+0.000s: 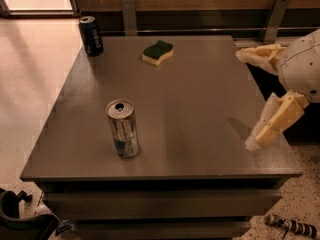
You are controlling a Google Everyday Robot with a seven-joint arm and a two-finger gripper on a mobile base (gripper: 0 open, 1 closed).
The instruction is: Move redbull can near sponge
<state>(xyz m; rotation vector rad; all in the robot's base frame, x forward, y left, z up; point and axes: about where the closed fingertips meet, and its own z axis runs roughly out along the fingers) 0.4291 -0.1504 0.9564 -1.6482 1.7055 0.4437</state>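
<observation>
Standing upright toward the front left of the surface (200,99): redbull can (122,129), slim, silver, blue patches low on the side, nothing touching it.

Sponge (158,52): flat, green top over yellow body, lying near the back edge, well apart from the redbull can.

Dark blue can (91,35): upright at the back left corner, apart from the sponge; not part of the job.

Gripper (245,100): at the right edge of the surface, fingers spread wide, holding nothing, well apart from the redbull can.

Step in hand, as judged: the reach for the redbull can.

Advice: come in level from the right, with a finger on either side of the can's middle, not its top rim. A tall slim can likely tips if nudged high or off-centre. Close squarely and lift only a little. Carry it back and set it upright just beside the sponge without touching it, keeping clear of the dark blue can.
</observation>
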